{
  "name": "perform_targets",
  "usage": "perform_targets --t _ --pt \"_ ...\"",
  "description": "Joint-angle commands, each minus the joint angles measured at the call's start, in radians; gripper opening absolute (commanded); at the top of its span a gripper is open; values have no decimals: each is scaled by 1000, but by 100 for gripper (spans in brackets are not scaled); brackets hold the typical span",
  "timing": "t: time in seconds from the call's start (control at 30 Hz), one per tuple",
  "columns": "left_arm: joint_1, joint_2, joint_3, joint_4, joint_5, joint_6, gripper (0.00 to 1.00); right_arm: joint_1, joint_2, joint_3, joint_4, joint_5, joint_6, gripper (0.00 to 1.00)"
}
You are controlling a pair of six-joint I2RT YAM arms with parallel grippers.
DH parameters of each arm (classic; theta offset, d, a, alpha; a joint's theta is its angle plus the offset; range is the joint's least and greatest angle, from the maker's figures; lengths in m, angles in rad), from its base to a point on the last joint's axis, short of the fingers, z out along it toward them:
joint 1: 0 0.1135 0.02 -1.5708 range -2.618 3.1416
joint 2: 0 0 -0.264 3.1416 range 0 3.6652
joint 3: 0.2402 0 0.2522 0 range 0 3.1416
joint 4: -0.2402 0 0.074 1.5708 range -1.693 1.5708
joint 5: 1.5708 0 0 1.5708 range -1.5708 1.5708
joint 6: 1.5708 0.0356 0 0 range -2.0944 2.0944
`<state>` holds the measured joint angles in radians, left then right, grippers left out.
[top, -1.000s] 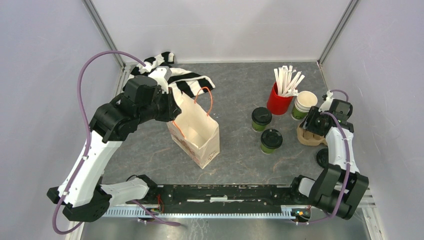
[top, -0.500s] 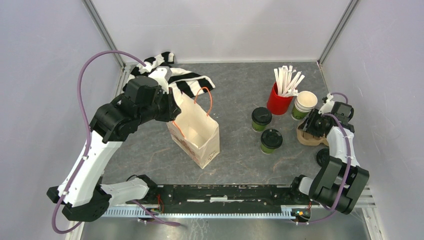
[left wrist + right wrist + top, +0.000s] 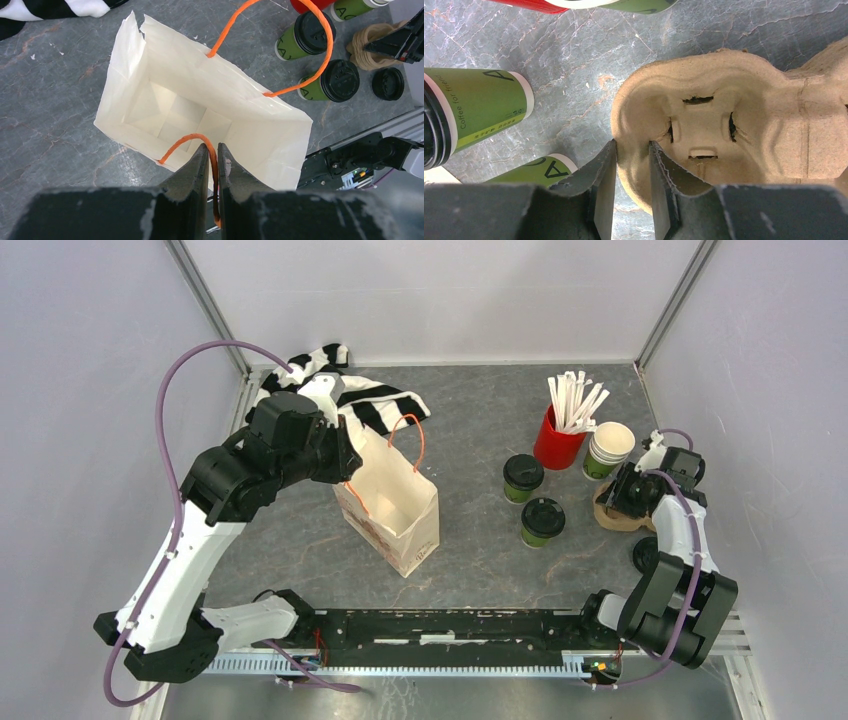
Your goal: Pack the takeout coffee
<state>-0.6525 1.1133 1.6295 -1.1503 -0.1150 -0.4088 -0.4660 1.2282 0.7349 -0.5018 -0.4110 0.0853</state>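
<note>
We have the left gripper pressed together on the near orange handle of the paper bag, whose open, empty mouth lies just below its fingers. The right gripper pinches the rim of the pulp carrier, one finger inside a pocket and one outside. The two coffee cups stand lidded on the tabletop just beside the right gripper on its bag-ward side, in neither carrier nor bag. We judge the pinch on that soft rim to be the weak spot: lifted by one edge, the carrier may droop, tear or slip. If it swings it could knock the nearer cup over. The red cup of sticks and the stacked lidless cups stand close ahead of the gripper, and a loose black lid lies behind it. The bag stands on the tabletop, held by a single handle, so a tug could fold it. Its far handle arcs over the mouth and may snag whatever goes in. The side wall crowds the right gripper outboard. The open room lies inboard, between the cups and the bag.
</note>
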Motion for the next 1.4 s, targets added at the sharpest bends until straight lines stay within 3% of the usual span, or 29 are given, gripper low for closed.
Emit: perform_targets --t 0.0,0.13,0.5,1.07,1.37 --pt "-6 2 14 21 -11 55 19 -3 -11 24 12 -18 -9 31" --pt "-6 2 14 22 -9 52 18 -3 -15 29 17 -47 6 27" --pt "-6 7 16 22 -2 54 19 -8 -36 -5 66 -119 41 25" --pt "-7 5 15 24 -10 57 19 -37 7 -34 132 -209 83 34" --pt "-7 8 9 28 9 51 19 -53 21 -66 182 -262 118 31"
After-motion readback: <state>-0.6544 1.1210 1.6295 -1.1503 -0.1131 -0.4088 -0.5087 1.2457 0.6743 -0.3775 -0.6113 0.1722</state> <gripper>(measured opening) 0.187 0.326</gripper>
